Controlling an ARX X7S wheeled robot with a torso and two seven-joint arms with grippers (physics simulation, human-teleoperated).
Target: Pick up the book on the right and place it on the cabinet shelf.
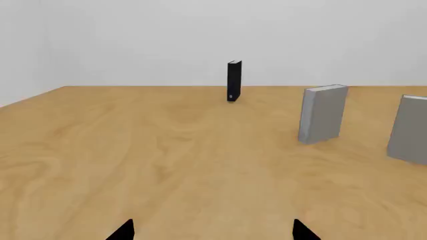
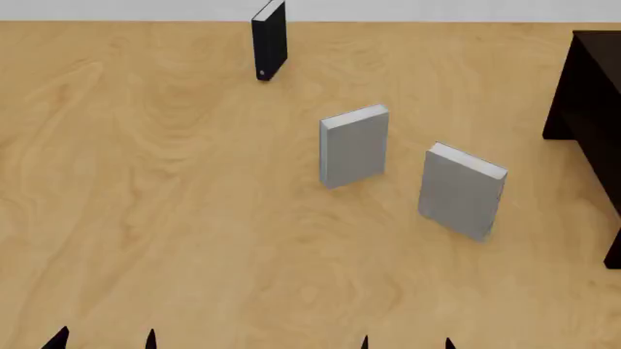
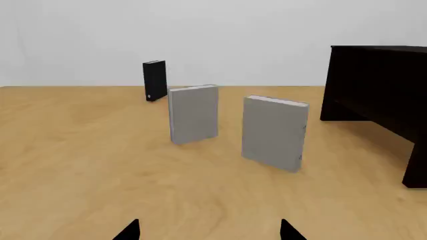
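The book (image 2: 462,190), plain light grey, stands upright on the wooden table, the rightmost of the books; it also shows in the right wrist view (image 3: 273,132) and at the edge of the left wrist view (image 1: 410,130). The dark cabinet shelf (image 2: 594,94) stands at the right edge, seen too in the right wrist view (image 3: 380,85). My left gripper (image 2: 105,340) and right gripper (image 2: 406,342) are open and empty near the table's front, well short of the book. Only the fingertips show in the left wrist view (image 1: 127,231) and in the right wrist view (image 3: 288,230).
A near-identical grey book (image 2: 354,145) stands upright left of the task book. A thin black book (image 2: 270,40) with a round spine mark stands at the back. The wooden table (image 2: 145,203) spreads out under all of them.
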